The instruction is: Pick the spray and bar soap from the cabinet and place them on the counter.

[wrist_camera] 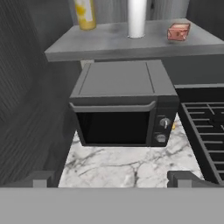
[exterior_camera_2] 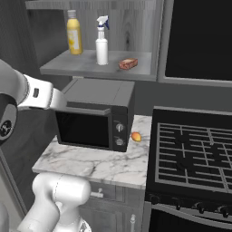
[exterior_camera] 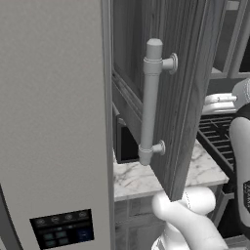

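Dark grey wood-grain wall cabinet (exterior_camera_2: 97, 68), door open, pale cylindrical bar handle (exterior_camera: 150, 100). On its smooth grey shelf, above the boxy black microwave (exterior_camera_2: 95, 120): white trigger spray bottle (exterior_camera_2: 102, 41), squarish orange-brown bar soap (exterior_camera_2: 128, 64) just right, yellow labelled bottle (exterior_camera_2: 74, 32) left; label unreadable. White grey-veined marble counter (exterior_camera_2: 97, 163) beneath microwave. Two-finger gripper (wrist_camera: 111, 178) spread wide, empty, before microwave.

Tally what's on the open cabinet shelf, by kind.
Yellow bottle: 1
White spray bottle: 1
Bar soap: 1
Total on the cabinet shelf: 3
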